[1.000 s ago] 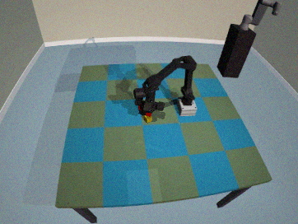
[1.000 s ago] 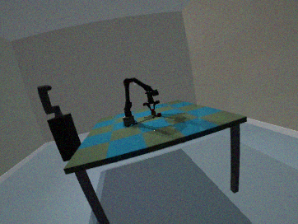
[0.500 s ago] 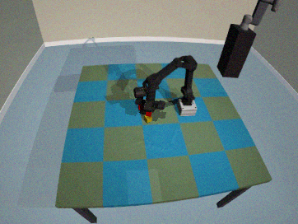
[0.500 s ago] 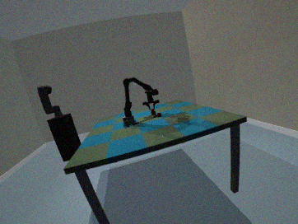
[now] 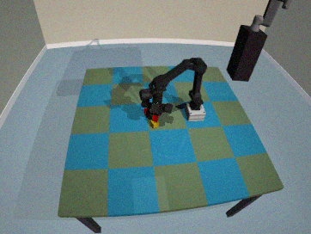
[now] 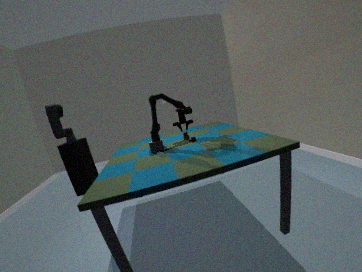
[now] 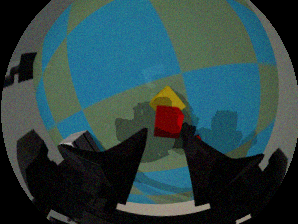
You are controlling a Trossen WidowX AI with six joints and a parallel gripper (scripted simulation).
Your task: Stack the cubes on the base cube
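Observation:
The yellow base cube (image 5: pixel 155 125) (image 7: pixel 167 93) stands on a green square, a corner pointing up in the wrist view. A red cube (image 5: pixel 155 118) (image 6: pixel 186 135) (image 7: pixel 167 120) sits over its near corner in the wrist view and hides part of it. My gripper (image 5: pixel 155 114) (image 6: pixel 185 131) (image 7: pixel 165 133) is open around this red cube, with a gap at the left finger and the right finger close to or touching it. The second red cube (image 5: pixel 146 112) (image 6: pixel 193 140) (image 7: pixel 198 137) is beside them, mostly hidden behind the right finger in the wrist view. Contact faces are hidden.
The arm's white base (image 5: pixel 196 113) (image 6: pixel 156 146) (image 7: pixel 79 139) stands to one side of the cubes. The checkered table (image 5: pixel 130 148) (image 6: pixel 152 177) carries everything. A black box-like stand (image 5: pixel 246 52) (image 6: pixel 77 167) is beyond the table's edge. The arm's shadow falls around the cubes.

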